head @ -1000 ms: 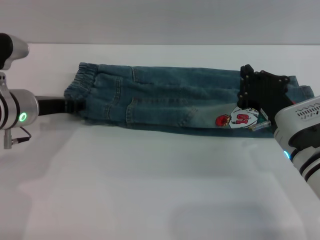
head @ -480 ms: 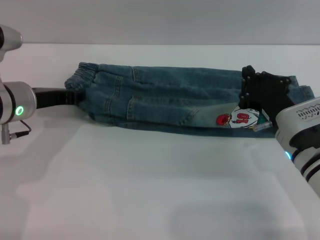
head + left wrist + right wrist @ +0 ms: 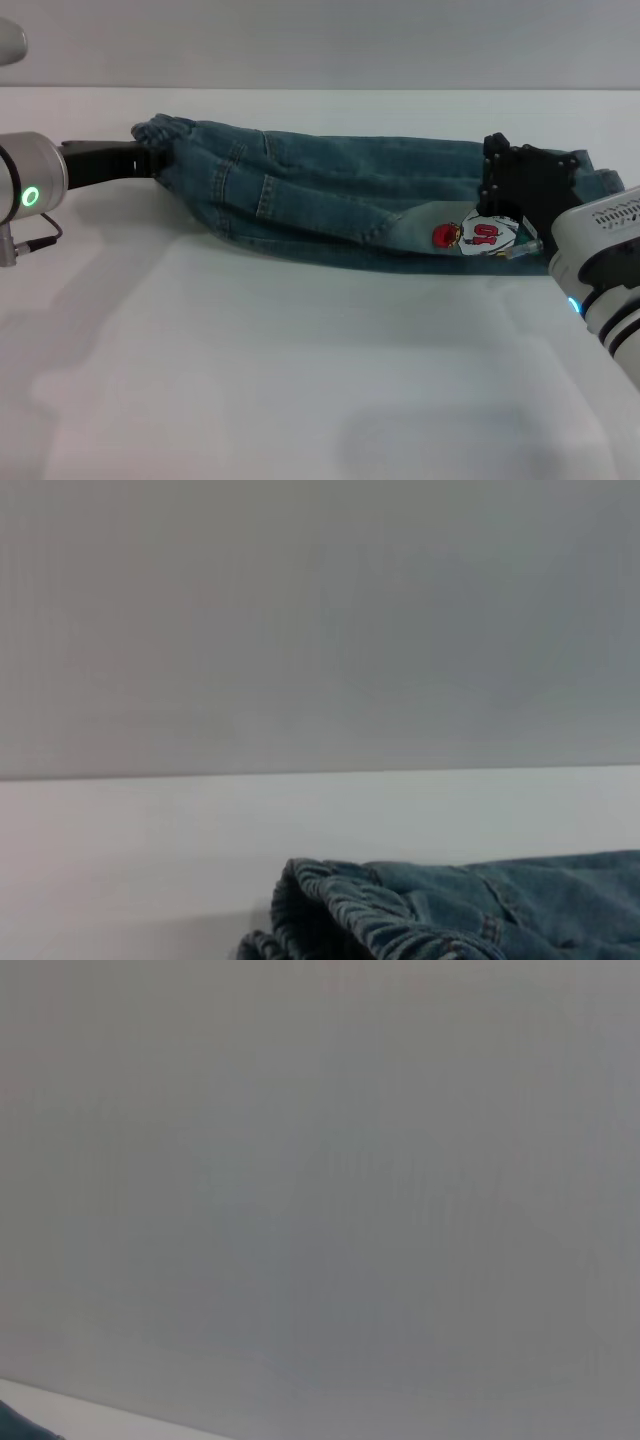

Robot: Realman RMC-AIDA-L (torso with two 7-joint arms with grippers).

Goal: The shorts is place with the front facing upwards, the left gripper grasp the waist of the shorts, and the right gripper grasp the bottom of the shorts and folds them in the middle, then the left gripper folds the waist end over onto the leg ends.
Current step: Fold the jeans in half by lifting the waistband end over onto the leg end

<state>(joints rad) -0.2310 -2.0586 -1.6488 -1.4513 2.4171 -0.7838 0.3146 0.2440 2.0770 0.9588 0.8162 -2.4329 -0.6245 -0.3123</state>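
White tabletop (image 3: 300,380) is filling the head view, with a pale grey wall (image 3: 320,40) running behind it. Stretched across the far half, the shorts (image 3: 340,205) are lying folded lengthwise into a long denim strip. At one end the left gripper (image 3: 152,160) is reaching in level from its silver wrist with the green ring, jaws pinching the waist of the shorts (image 3: 165,135), which is bunching and riding up off the table at the jaws. At the opposite end the right gripper (image 3: 525,185) is sitting on the leg ends (image 3: 600,180); whether its jaws are spread or pressed together cannot be told. Just beside that claw, toward the robot, the cartoon patch (image 3: 480,235) is showing a red figure and a white jersey reading "10".

From the left wrist, the ruffled elastic waistband (image 3: 350,910) is curling up just ahead of the jaws, denim trailing away over the white table (image 3: 130,840) below the grey wall (image 3: 320,620); no fingers are showing.

From the right wrist, grey wall (image 3: 320,1160) is covering nearly everything, with a sliver of table (image 3: 90,1415) and a dark corner of denim (image 3: 15,1428) at the edge.
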